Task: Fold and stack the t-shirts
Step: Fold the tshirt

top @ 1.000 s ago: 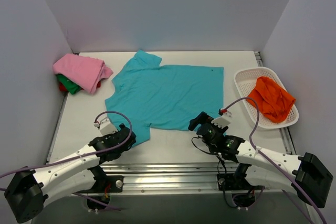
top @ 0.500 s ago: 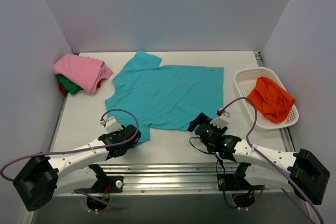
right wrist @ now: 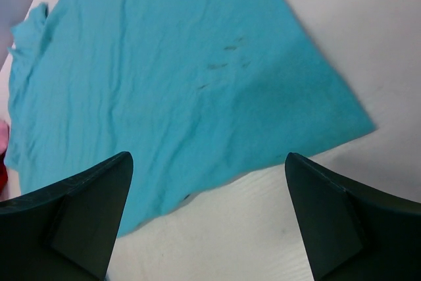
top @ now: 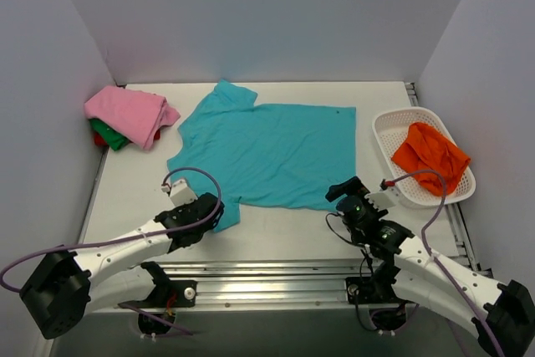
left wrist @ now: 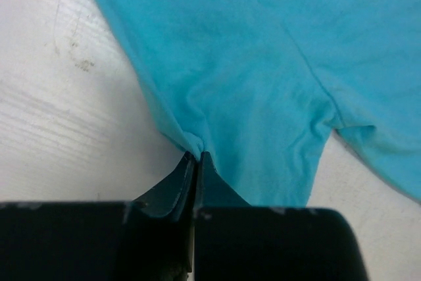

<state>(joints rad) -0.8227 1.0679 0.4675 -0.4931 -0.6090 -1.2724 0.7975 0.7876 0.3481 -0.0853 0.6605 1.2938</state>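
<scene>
A teal t-shirt (top: 266, 152) lies spread flat in the middle of the table. My left gripper (top: 209, 216) sits at its near left sleeve and is shut on a pinch of the sleeve's edge (left wrist: 196, 144). My right gripper (top: 344, 192) hovers open just off the teal t-shirt's (right wrist: 164, 77) near right hem, with bare table between its fingers (right wrist: 92, 208). A folded pink t-shirt (top: 127, 113) tops a pile at the far left, with green (top: 107, 134) and red cloth under it. An orange t-shirt (top: 430, 156) lies crumpled in the basket.
The white lattice basket (top: 387, 127) stands at the right edge of the table. Grey walls close in the back and both sides. A metal rail (top: 267, 269) runs along the near edge between the arm bases.
My left gripper has closed on the teal sleeve edge. My right gripper has shifted right along the near hem, still open.
</scene>
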